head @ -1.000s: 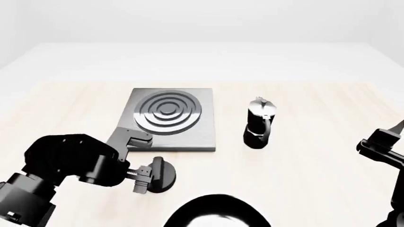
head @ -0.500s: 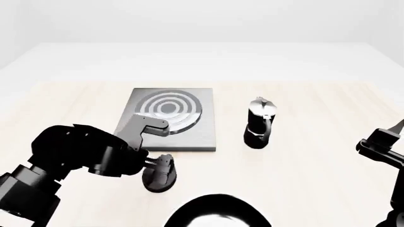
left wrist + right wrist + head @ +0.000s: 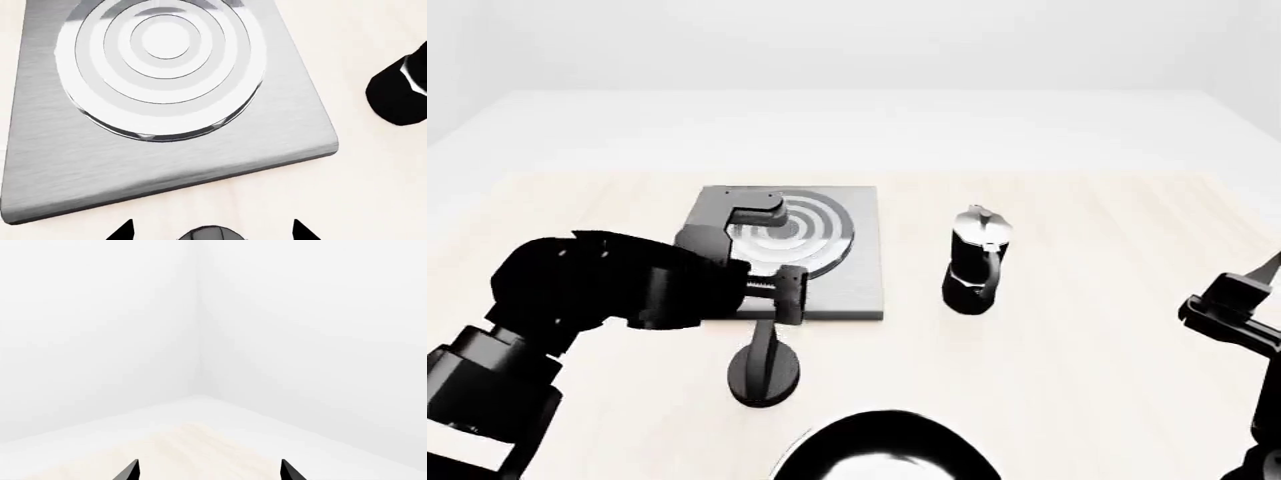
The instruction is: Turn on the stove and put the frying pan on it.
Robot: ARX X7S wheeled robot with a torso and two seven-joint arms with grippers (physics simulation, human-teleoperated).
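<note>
head view shows the stove, a grey slab with a ringed burner, lying on the pale tabletop left of centre, with the black moka pot standing apart to its right. the left gripper hangs over the slab's near edge, above the small black knob on the tabletop just near of the slab; its jaws stand wide in the left wrist view, holding nothing. the frying pan shows only partly at the near edge. the right gripper is at the far right, its jaws wide, gripping nothing.
</note>
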